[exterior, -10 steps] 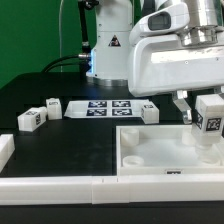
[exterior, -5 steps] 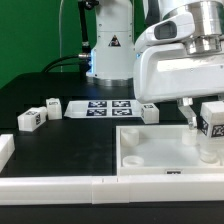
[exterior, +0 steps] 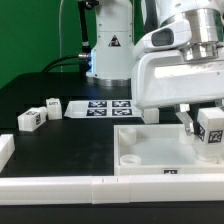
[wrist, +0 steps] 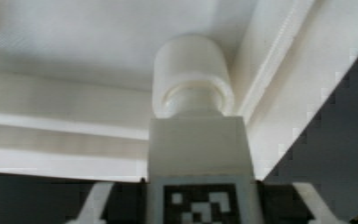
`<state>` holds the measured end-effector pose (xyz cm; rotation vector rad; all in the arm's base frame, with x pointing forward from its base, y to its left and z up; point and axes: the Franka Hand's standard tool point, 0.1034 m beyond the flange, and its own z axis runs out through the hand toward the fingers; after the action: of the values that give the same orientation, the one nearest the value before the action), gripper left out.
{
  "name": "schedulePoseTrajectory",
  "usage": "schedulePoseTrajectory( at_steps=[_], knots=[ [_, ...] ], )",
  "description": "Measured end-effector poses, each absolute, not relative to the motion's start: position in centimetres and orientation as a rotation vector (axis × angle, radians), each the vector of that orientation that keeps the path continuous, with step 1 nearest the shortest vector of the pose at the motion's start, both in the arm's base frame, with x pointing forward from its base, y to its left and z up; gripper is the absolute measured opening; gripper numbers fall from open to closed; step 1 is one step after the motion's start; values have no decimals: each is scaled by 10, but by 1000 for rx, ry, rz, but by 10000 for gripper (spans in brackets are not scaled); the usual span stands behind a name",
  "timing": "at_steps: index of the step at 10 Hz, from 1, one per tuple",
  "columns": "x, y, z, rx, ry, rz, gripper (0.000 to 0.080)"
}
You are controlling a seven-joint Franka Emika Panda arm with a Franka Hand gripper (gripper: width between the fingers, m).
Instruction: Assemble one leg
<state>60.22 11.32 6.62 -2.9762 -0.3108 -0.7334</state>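
My gripper point(exterior: 209, 126) is shut on a white leg point(exterior: 211, 131) with a black-and-white marker on its face. It holds the leg upright over the right corner of the large white square panel point(exterior: 150, 150), at the exterior view's right. In the wrist view the leg point(wrist: 201, 130) runs from between my fingers down to the panel's rimmed corner point(wrist: 87, 90), its rounded tip at the panel. Whether the tip sits in a hole is hidden. Three more legs lie on the black table: two at the left point(exterior: 32, 118) point(exterior: 51, 107) and one behind the panel point(exterior: 148, 111).
The marker board point(exterior: 100, 107) lies flat behind the panel. Long white border bars run along the front point(exterior: 60, 185) and at the left edge point(exterior: 5, 150). The robot base point(exterior: 108, 45) stands at the back.
My gripper has moved down with the leg, bringing it lower onto the panel's right corner.
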Motion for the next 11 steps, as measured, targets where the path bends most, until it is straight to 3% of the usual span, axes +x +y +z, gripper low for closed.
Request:
schedulePoseTrajectory(
  at_steps=[6,7,8,9,11],
  knots=[
    [605,107,63,-2972,-294,-786,291],
    [605,106,63,-2972,-294,-786,513],
    [605,106,63,-2972,-294,-786,513],
    [605,107,63,-2972,-294,-786,619],
    [605,106,63,-2972,-294,-786,643]
  ],
)
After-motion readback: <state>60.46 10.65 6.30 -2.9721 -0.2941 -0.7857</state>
